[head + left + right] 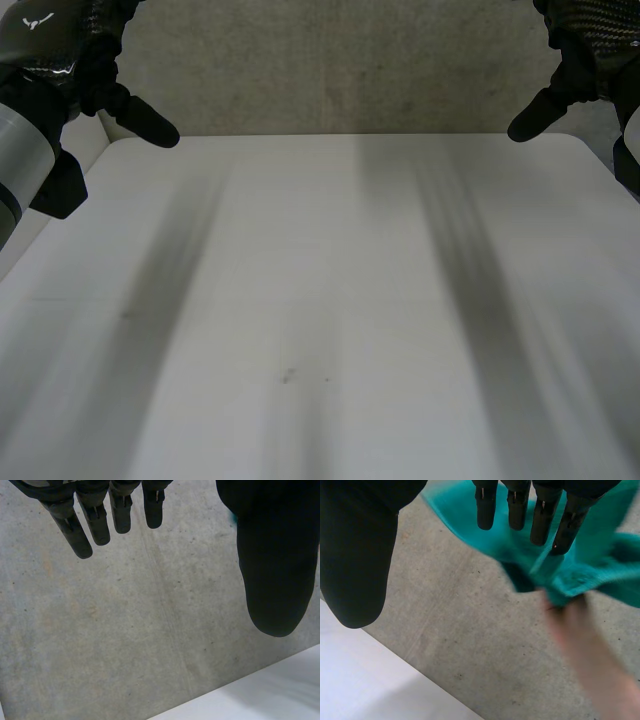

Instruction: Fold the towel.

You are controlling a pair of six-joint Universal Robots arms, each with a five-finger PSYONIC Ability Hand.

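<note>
A teal towel (585,580) hangs bunched in the air over the concrete floor, just past my right hand's fingertips (516,510). A person's hand (590,650) grips it from below. My right hand (562,92) is raised at the far right corner of the white table (320,300), its fingers straight and its thumb spread, touching nothing. At the far left corner my left hand (135,112) is raised as well. Its fingers (97,522) are straight and apart from the thumb, with nothing between them.
Grey concrete floor (130,630) lies beyond the table's far edge (280,690). Beside my right thumb the table's corner (360,680) shows. My left forearm (25,150) stands over the table's left side.
</note>
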